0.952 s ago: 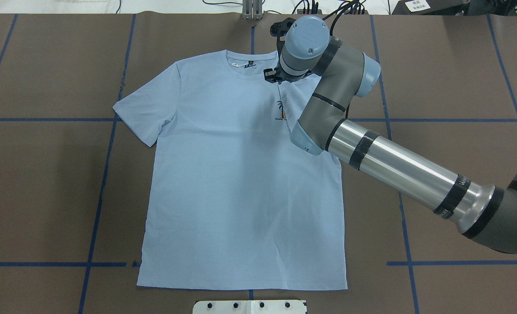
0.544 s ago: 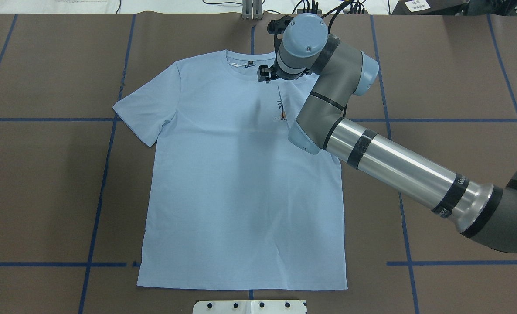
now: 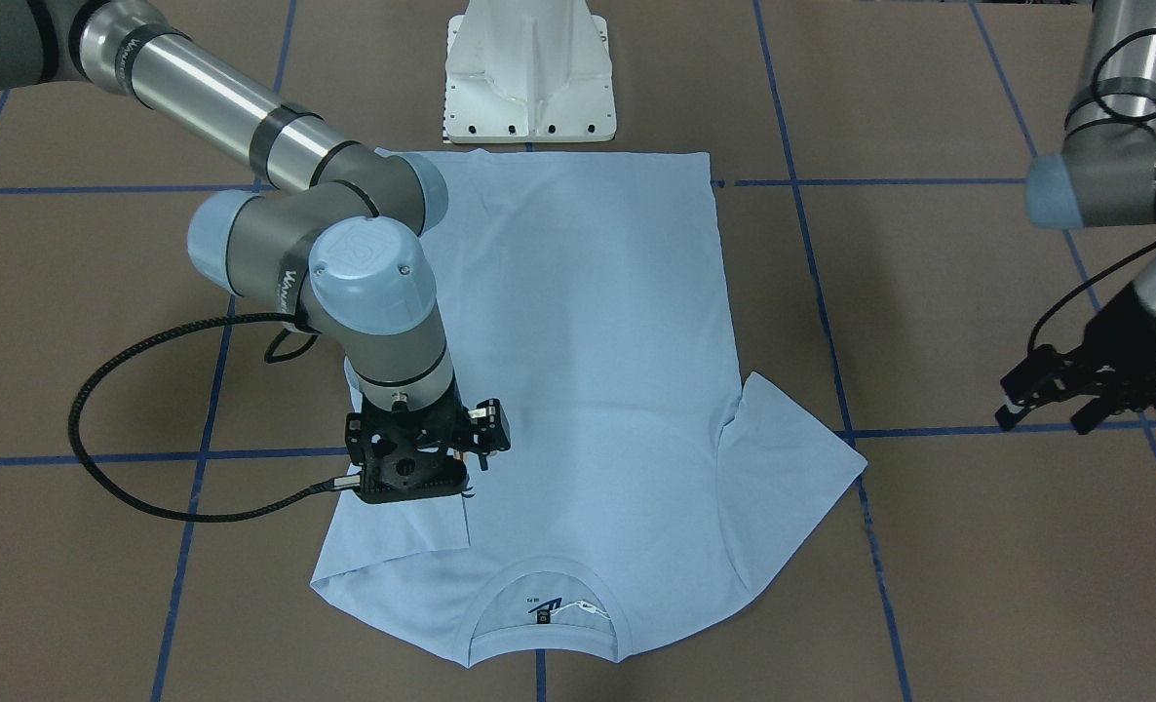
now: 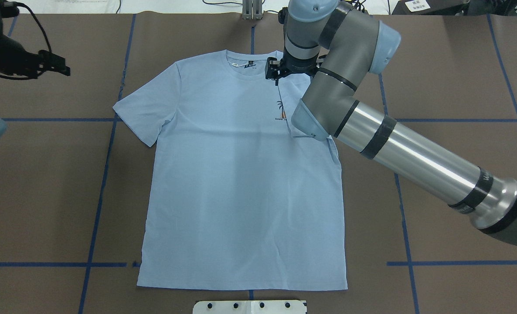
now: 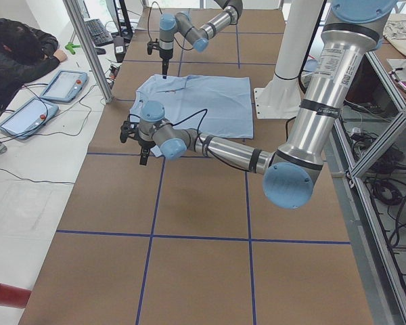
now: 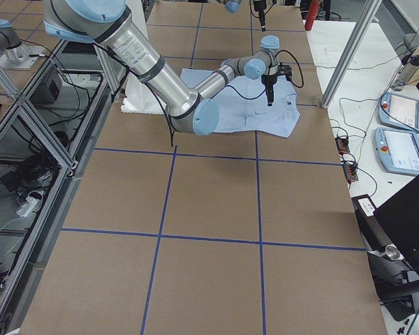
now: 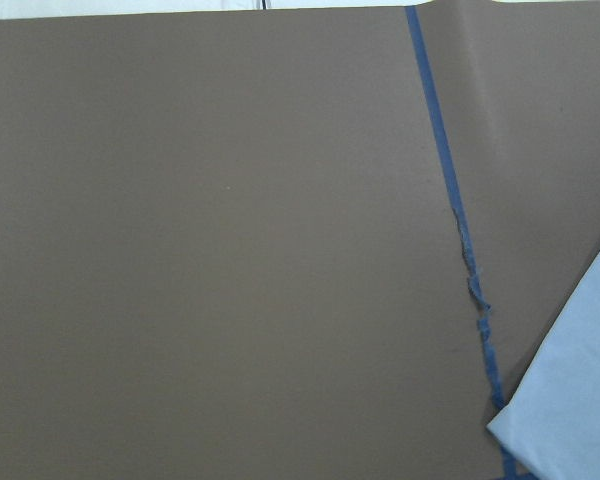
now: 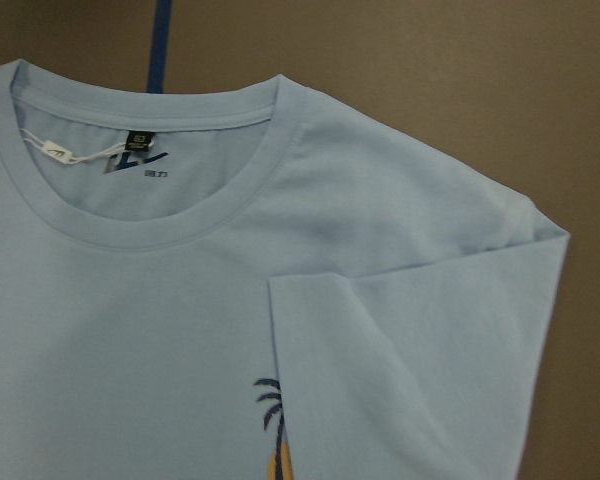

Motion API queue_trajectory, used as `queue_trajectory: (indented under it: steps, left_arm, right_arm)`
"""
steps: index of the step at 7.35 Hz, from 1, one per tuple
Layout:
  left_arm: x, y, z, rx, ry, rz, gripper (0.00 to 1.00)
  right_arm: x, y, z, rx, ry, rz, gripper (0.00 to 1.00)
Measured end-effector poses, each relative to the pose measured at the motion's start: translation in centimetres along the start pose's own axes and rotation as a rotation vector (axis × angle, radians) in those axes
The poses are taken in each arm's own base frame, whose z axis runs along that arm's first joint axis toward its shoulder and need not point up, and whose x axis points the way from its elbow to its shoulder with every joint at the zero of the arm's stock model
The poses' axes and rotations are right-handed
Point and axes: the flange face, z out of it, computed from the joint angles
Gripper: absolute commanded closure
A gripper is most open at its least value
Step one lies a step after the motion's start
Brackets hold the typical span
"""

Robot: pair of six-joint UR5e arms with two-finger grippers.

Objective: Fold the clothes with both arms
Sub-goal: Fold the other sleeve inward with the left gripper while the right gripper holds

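The table [image 4: 45, 196] is a flat, matte brown surface ruled into large squares by thin blue tape [image 4: 106, 165], frayed in one spot near its far edge. A light blue T-shirt [image 4: 241, 196] of soft, smooth knit lies spread in the middle of the tabletop, hem toward the robot's edge and collar toward the far edge.

The right arm [image 4: 406, 152], a polished metal tube with grey joints and pale blue caps, reaches in over the shirt's shoulder. The left arm [image 3: 1114, 175], of the same build, stands over bare tabletop near the far left corner, well apart from the cloth. A white pedestal base [image 3: 529, 78] sits at the near edge, just beside the hem.

One sleeve [image 8: 410, 350] is folded inward onto the chest, its straight edge covering part of the orange-and-navy palm print [image 4: 280, 111]; the other sleeve [image 4: 145, 113] lies spread out flat. The ribbed collar [image 8: 180, 215] rings a small dark label [image 8: 138, 137].

The black right gripper [image 3: 410, 460] points down over the folded sleeve; whether its jaws are apart or together, I cannot tell. The left gripper [image 3: 1041, 419] has its fingers spread and holds nothing.
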Motion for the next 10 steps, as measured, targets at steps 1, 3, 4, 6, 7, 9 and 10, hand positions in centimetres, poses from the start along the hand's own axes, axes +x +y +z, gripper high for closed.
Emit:
queue_trajectory:
  steps: [1, 3, 4, 6, 7, 9, 10]
  left_arm:
    - [3.7, 1.7, 2.1, 0.016, -0.007, -0.056, 0.01]
    - [8.3, 3.5, 6.4, 0.054, -0.047, -0.115, 0.01]
    - [8.5, 3.6, 8.0, 0.065, -0.076, -0.124, 0.01]
    - [8.2, 4.5, 10.8, 0.074, -0.126, -0.122, 0.02]
    - [8.2, 5.2, 11.8, 0.069, -0.139, -0.117, 0.03]
    - [8.3, 5.9, 12.6, 0.059, -0.147, -0.108, 0.19]
    - [8.4, 6.3, 12.8, 0.054, -0.148, -0.104, 0.27]
  right_arm:
    - [2.9, 1.0, -2.1, -0.051, 0.009, 0.03, 0.0]
    - [8.4, 4.3, -3.2, -0.067, 0.008, 0.033, 0.0]
    - [9.9, 5.0, -3.2, -0.061, 0.007, 0.028, 0.0]
    - [11.4, 6.0, -2.7, -0.059, -0.009, 0.019, 0.0]
    - [11.9, 6.3, -2.3, -0.057, -0.008, 0.022, 0.0]
    - [12.7, 6.6, -1.6, -0.021, -0.022, 0.028, 0.0]
    - [12.9, 6.7, -1.3, -0.008, -0.031, 0.026, 0.0]
